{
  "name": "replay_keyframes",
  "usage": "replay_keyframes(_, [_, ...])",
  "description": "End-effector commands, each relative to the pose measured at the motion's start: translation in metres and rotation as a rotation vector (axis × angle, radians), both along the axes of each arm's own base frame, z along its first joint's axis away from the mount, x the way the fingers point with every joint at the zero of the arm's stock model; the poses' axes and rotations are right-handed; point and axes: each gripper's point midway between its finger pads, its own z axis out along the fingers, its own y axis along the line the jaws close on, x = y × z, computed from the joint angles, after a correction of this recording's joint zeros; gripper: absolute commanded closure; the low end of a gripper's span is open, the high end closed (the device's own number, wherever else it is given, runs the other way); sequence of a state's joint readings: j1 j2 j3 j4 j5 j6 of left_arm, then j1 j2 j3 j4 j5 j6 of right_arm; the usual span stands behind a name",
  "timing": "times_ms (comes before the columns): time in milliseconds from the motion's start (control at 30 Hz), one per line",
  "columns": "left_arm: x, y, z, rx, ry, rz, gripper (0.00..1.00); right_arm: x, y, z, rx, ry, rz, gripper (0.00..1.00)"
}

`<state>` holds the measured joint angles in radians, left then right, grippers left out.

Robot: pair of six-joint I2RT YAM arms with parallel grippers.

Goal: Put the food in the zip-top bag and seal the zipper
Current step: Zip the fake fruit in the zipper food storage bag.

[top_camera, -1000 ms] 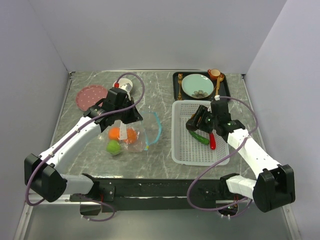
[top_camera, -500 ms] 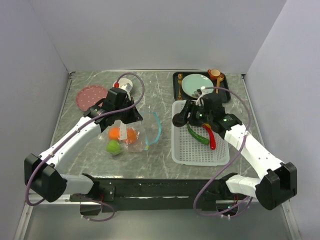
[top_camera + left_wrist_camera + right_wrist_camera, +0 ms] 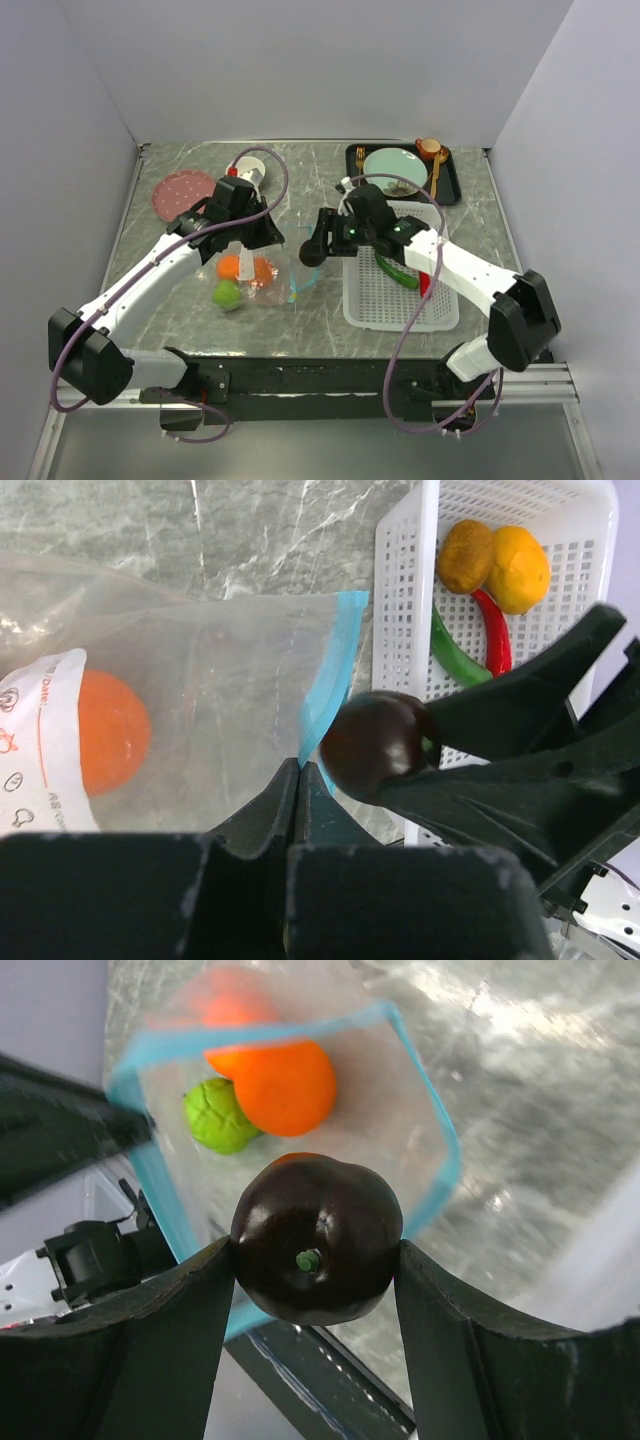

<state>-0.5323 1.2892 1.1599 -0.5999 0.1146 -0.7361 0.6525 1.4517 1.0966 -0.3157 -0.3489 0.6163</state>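
The clear zip-top bag (image 3: 262,272) lies left of centre with two oranges (image 3: 237,266) and the green apple (image 3: 227,294) inside. Its teal zipper (image 3: 330,660) rings the open mouth (image 3: 440,1140). My left gripper (image 3: 271,240) is shut on the bag's mouth edge at the zipper (image 3: 300,770). My right gripper (image 3: 311,251) is shut on the dark round fruit (image 3: 317,1238) and holds it just above the bag's mouth. The white basket (image 3: 385,300) holds the green pepper (image 3: 396,272), red chili (image 3: 424,285), yellow-brown fruit (image 3: 466,555) and a yellow fruit.
A black tray with a teal plate (image 3: 394,170), an orange cup (image 3: 428,148) and gold cutlery stands at the back right. A pink plate (image 3: 184,192) and a white cup (image 3: 250,170) stand at the back left.
My right gripper has moved left from over the basket to the bag's mouth, carrying the dark round fruit. The left arm and the bag have not moved.
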Motion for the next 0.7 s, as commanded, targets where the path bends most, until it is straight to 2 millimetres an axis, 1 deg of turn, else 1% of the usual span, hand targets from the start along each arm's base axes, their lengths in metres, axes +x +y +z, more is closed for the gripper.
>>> replay_keyframes(0, [-0.003,0.005,0.015,-0.004,-0.050,0.001,0.99,0.018,0.024,0.032,0.043,-0.083,0.031,0.56])
replay_keyframes(33, [-0.003,0.006,0.016,-0.003,-0.052,0.005,0.99,0.019,0.027,0.025,0.022,-0.071,0.042,0.55])
replay_keyframes(67, [-0.002,0.006,0.018,-0.008,-0.054,0.010,0.99,0.022,0.030,0.030,0.021,-0.077,0.044,0.55])
replay_keyframes(133, [-0.002,0.005,0.025,-0.015,-0.068,0.007,0.99,0.025,0.031,0.022,-0.004,-0.062,0.043,0.48])
replay_keyframes(300, [0.001,0.010,0.033,-0.006,-0.087,0.031,0.99,0.026,0.044,0.027,0.027,-0.069,0.072,0.43])
replay_keyframes(333, [0.000,0.011,0.033,-0.004,-0.087,0.033,0.99,0.028,0.047,0.028,0.025,-0.072,0.076,0.38])
replay_keyframes(400, [0.001,0.015,0.034,0.008,-0.091,0.053,0.99,0.029,0.049,0.027,0.016,-0.071,0.072,0.33])
replay_keyframes(433, [0.001,0.016,0.036,0.009,-0.097,0.064,0.99,0.032,0.048,0.029,0.008,-0.080,0.048,0.21])
replay_keyframes(467, [0.001,0.018,0.041,0.004,-0.115,0.072,0.99,0.032,0.048,0.031,0.015,-0.090,0.043,0.17])
replay_keyframes(500, [0.001,0.019,0.042,0.004,-0.122,0.075,0.99,0.033,0.050,0.050,0.062,-0.144,0.040,0.12])
replay_keyframes(533, [0.001,0.021,0.044,0.003,-0.131,0.080,0.99,0.031,0.047,0.048,0.065,-0.154,0.025,0.05])
replay_keyframes(567, [0.001,0.022,0.045,0.006,-0.133,0.085,0.99,0.033,0.044,0.054,0.078,-0.176,0.004,0.00])
replay_keyframes(600, [0.001,0.022,0.048,0.004,-0.139,0.084,0.99,0.034,0.041,0.068,0.103,-0.217,-0.015,0.00])
replay_keyframes(633, [0.001,0.022,0.049,0.003,-0.138,0.085,0.99,0.034,0.036,0.068,0.097,-0.229,-0.030,0.00])
replay_keyframes(667, [0.000,0.022,0.049,0.005,-0.135,0.085,0.99,0.042,0.028,0.071,0.073,-0.258,-0.085,0.00])
